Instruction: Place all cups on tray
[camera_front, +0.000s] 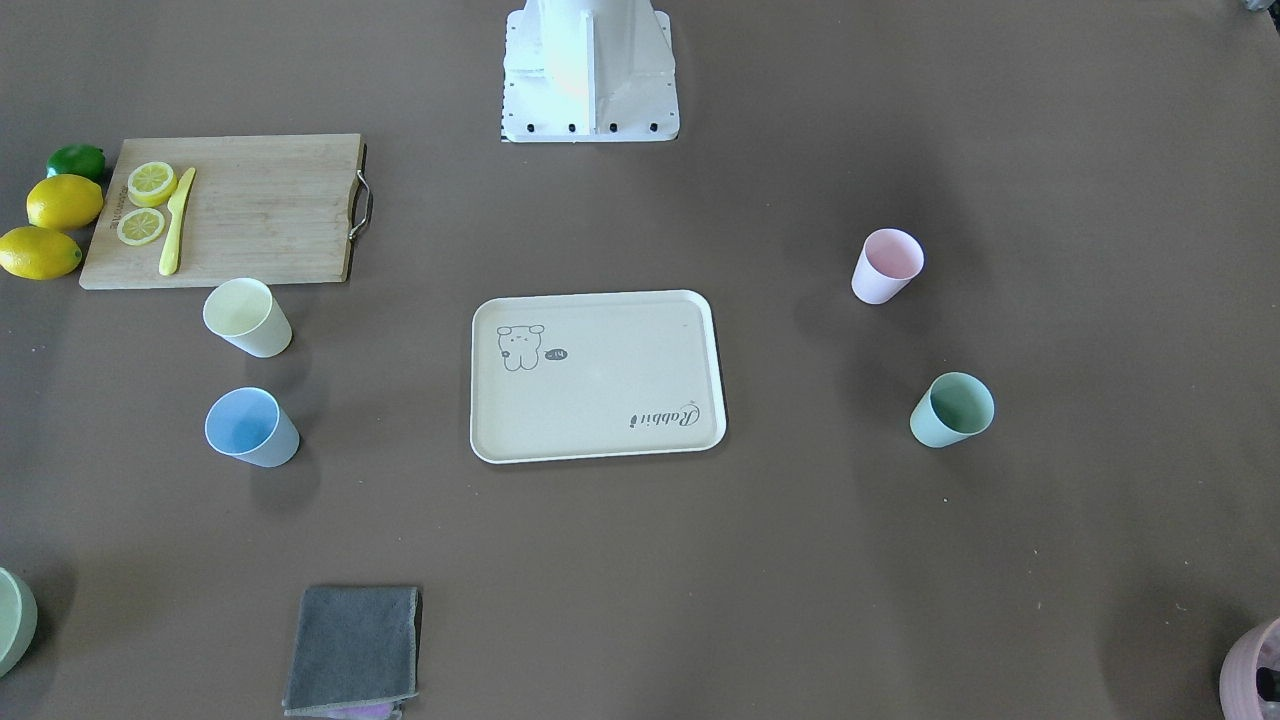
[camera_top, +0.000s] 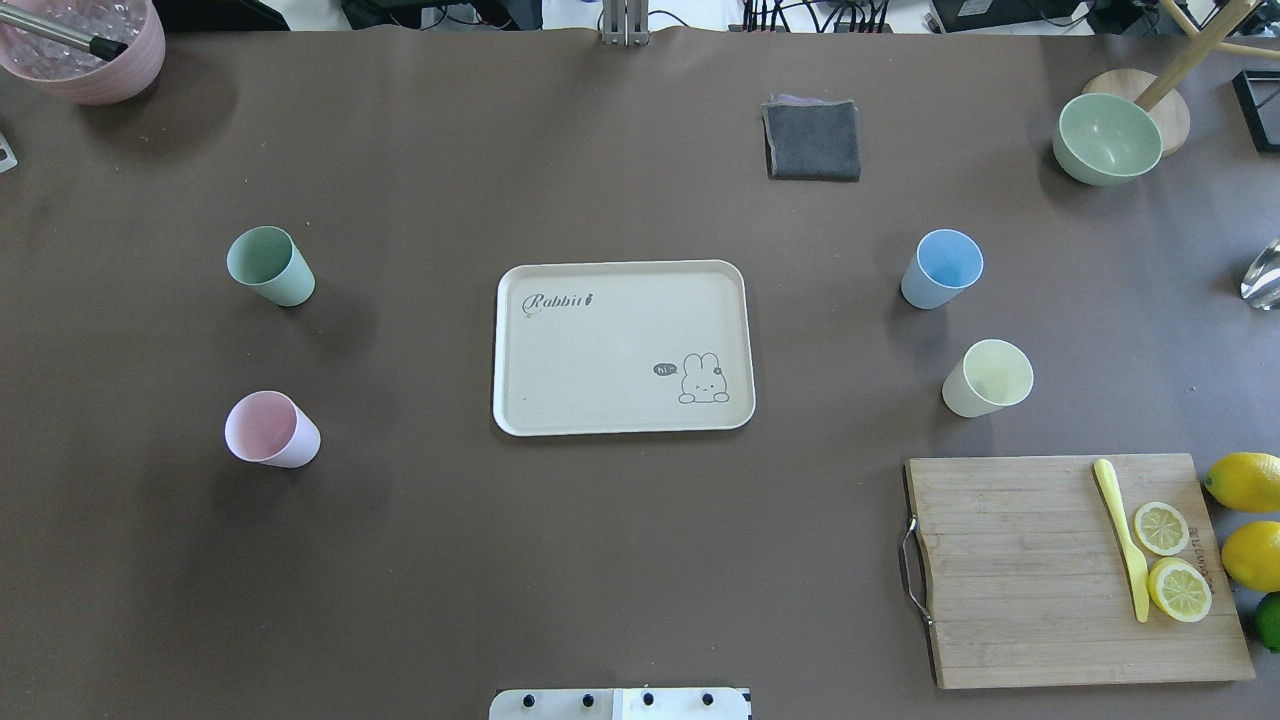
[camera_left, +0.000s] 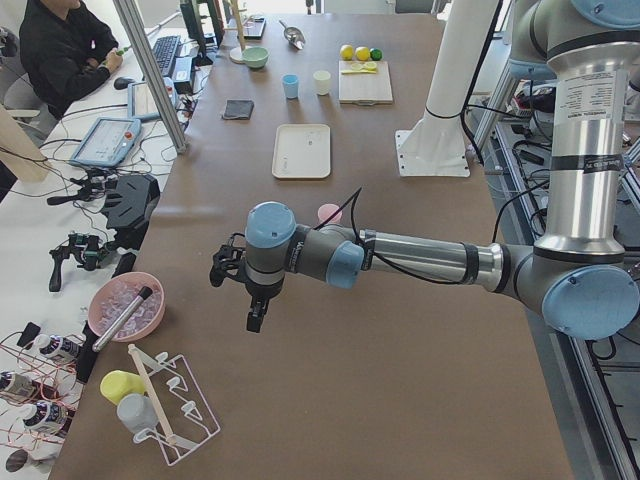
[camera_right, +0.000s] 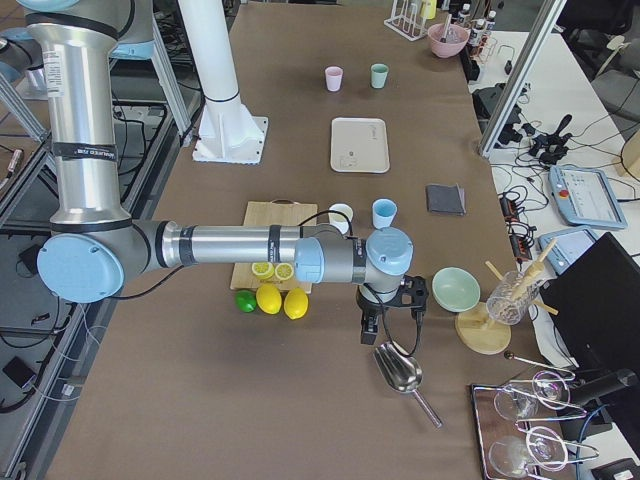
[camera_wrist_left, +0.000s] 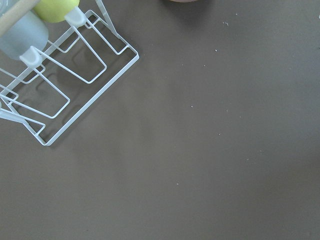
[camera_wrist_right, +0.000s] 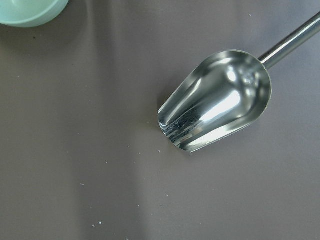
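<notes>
The cream rabbit tray (camera_top: 620, 345) lies flat at the table's middle, nothing on it. Four cups stand upright on the table around it. The mint green cup (camera_top: 270, 265) and the pink cup (camera_top: 272, 429) are off its left side in the overhead view. The light blue cup (camera_top: 942, 268) and the pale yellow cup (camera_top: 987, 377) are off its right side. My left gripper (camera_left: 228, 268) hovers far out at the left table end. My right gripper (camera_right: 367, 316) hovers at the right end, over a metal scoop (camera_wrist_right: 215, 100). Both grippers are open.
A wooden cutting board (camera_top: 1020, 570) holds lemon slices and a yellow knife, with whole lemons (camera_top: 1245, 480) beside it. A grey cloth (camera_top: 812, 140), a pale-green bowl (camera_top: 1107, 138) and a pink pot (camera_top: 90, 50) sit at the far edge. A wire rack (camera_wrist_left: 60, 90) stands under the left wrist.
</notes>
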